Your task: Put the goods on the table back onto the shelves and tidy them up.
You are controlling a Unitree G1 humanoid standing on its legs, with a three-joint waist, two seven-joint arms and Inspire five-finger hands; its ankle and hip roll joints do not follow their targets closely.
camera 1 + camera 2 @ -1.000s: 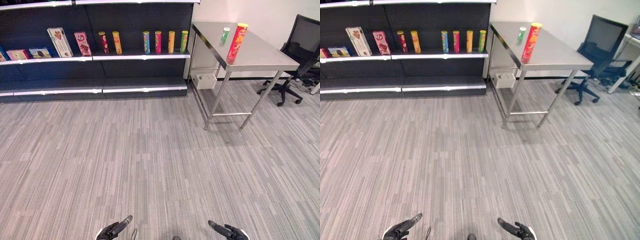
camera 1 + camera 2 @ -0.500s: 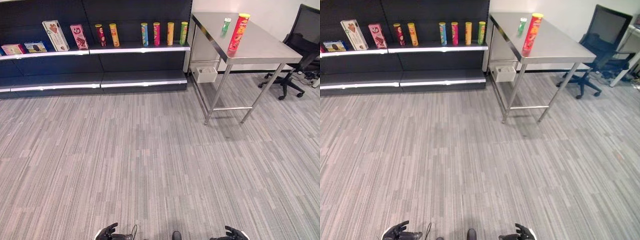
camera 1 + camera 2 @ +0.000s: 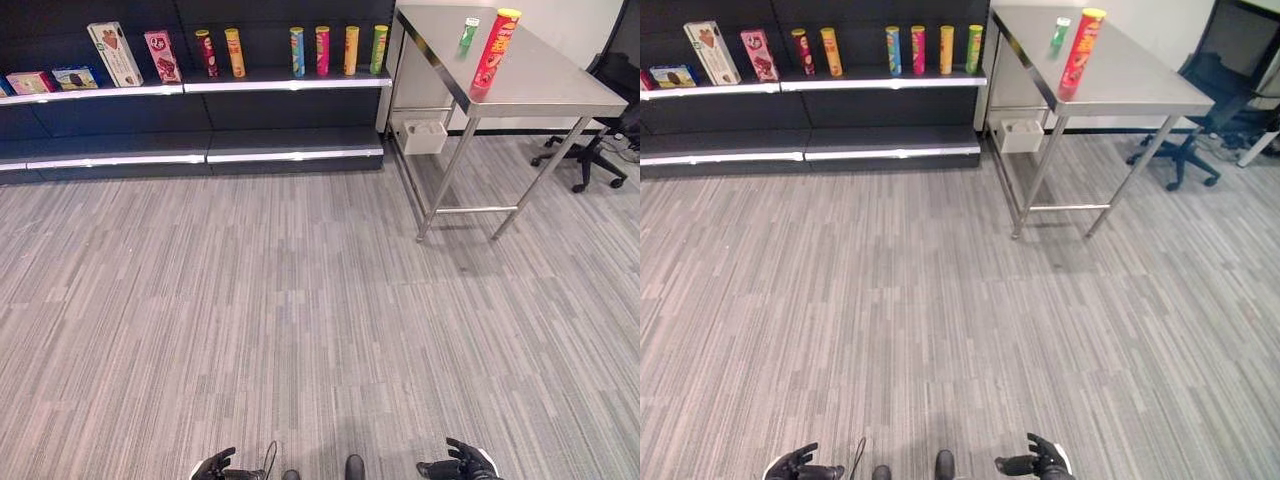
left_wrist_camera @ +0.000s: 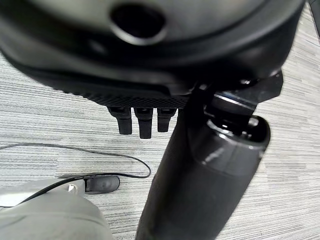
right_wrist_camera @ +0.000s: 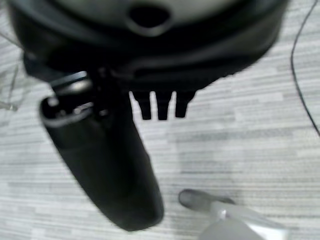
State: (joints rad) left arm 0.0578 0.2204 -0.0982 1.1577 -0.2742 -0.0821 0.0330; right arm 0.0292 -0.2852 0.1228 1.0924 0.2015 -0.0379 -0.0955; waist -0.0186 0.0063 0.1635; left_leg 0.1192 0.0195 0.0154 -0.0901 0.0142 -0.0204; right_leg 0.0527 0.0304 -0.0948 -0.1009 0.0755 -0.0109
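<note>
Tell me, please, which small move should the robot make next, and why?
Probably walk forward and to the right toward the steel table. The red can and the small green bottle stand on it, far away. Left robot hand and right robot hand hang low, holding nothing.

A brushed, shiny metal table (image 3: 560,85) is seen far right. Glossy tall red can (image 3: 496,48) stands on it. The floor (image 3: 300,300) is covered in matt, striped grey carpet. Shelves (image 3: 200,85) look matt dark.
</note>
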